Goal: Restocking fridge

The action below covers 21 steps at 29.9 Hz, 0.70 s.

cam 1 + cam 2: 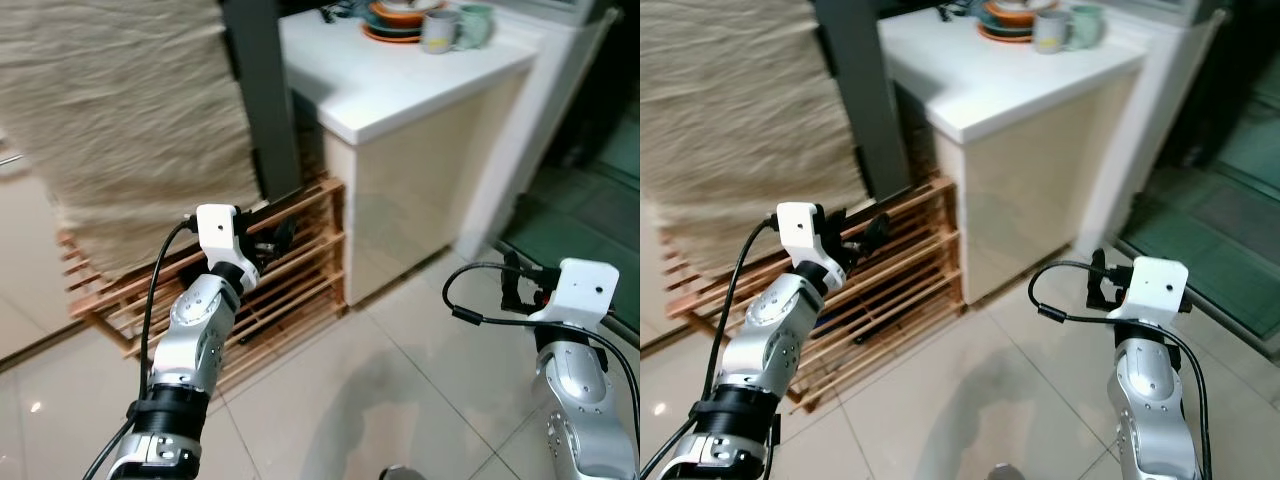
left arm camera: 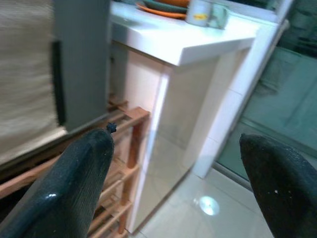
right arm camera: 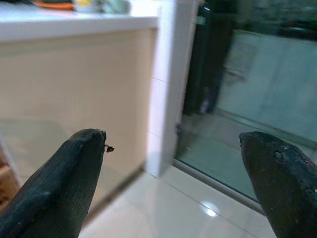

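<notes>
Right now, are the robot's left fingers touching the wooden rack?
Apart. In the left wrist view the fingers are spread wide with nothing between them, and the wooden rack lies well beyond their tips against the white counter.

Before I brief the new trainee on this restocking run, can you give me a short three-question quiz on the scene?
1. True or false: the left pincer is open and holds nothing.
2. What stands on the white counter? A) plates and mugs B) a kettle C) a laptop
3. Fill in: the wooden rack stands on the floor beside the ____.

Key: 1 true; 2 A; 3 counter
</notes>
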{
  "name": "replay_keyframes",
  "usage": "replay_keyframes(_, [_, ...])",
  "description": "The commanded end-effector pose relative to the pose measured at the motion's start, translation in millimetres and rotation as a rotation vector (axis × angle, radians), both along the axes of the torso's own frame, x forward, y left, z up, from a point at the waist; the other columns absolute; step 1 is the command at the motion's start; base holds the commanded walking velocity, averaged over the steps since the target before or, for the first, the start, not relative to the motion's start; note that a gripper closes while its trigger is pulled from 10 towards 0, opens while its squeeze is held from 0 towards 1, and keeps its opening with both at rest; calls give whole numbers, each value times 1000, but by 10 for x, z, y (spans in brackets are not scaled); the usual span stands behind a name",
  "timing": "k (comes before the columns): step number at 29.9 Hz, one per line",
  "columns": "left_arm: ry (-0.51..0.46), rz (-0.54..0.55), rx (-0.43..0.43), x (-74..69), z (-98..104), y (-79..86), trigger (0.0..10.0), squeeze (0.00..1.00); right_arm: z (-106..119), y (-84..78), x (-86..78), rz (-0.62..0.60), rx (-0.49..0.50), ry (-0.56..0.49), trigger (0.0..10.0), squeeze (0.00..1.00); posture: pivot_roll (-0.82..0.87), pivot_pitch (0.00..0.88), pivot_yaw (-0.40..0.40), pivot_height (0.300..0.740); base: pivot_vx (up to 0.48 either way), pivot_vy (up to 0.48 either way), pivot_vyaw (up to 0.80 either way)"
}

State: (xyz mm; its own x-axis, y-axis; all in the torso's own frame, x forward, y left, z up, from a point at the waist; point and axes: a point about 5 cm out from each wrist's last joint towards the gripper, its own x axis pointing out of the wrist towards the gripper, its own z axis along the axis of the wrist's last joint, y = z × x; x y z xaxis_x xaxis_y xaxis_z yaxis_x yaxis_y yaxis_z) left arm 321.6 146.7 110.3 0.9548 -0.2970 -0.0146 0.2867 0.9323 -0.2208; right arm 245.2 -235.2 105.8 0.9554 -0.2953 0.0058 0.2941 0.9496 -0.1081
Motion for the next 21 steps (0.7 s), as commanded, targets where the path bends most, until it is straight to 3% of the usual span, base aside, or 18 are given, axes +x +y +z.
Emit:
replay_keyframes(1, [-10,23,21,-14,26,78,10000,0,-16,36,-15,5,3,2,10000,0,-219,0,100,740,0,0,-781])
replay_keyframes(11, [-53,-58,33,-49,130,-104,10000,0,-168,77,-119,15,-56,64,10000,0,-222,0,93,740,0,0,-765])
replay_keyframes(21, [-84,-82,70,-10,186,-162,10000,0,-90,75,-67,18,-45,21,10000,0,-227,0,98,740,451,0,-746])
